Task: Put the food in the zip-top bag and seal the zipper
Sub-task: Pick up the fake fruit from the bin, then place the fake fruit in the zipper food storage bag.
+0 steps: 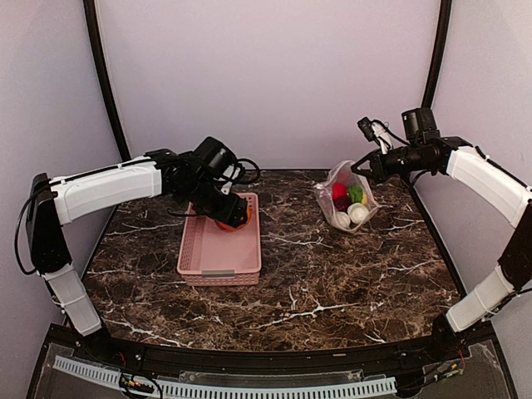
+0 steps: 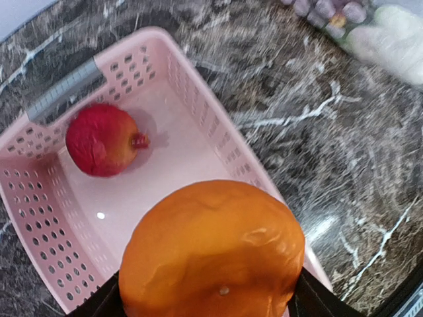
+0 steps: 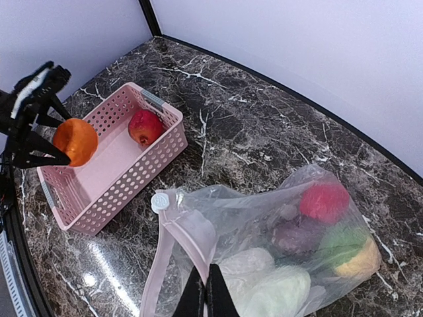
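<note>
Zip-top bag (image 3: 277, 251) was clear and crinkly, held up off the far-right part of the desk (image 1: 332, 283), its lower end resting there. Inside were a red piece (image 3: 324, 201), a dark purple piece (image 3: 297, 234), a green-leafed piece (image 3: 340, 241), a yellow piece (image 3: 360, 261) and white pieces (image 3: 274, 290). The pinkish zipper (image 3: 162, 257) curved down the bag's open mouth. Right jaws were pressed together on the bag's film near the mouth. Left jaws were clamped on an orange fruit (image 2: 211, 251), above the far end of the pink basket (image 1: 220, 262). A red fruit (image 2: 100, 140) lay inside the basket near its grey handle (image 2: 63, 89). Bare desk separated basket and bag, well apart. The bag sat near the back wall (image 1: 274, 75) and the desk's right edge. The near half of the desk was open marble.
</note>
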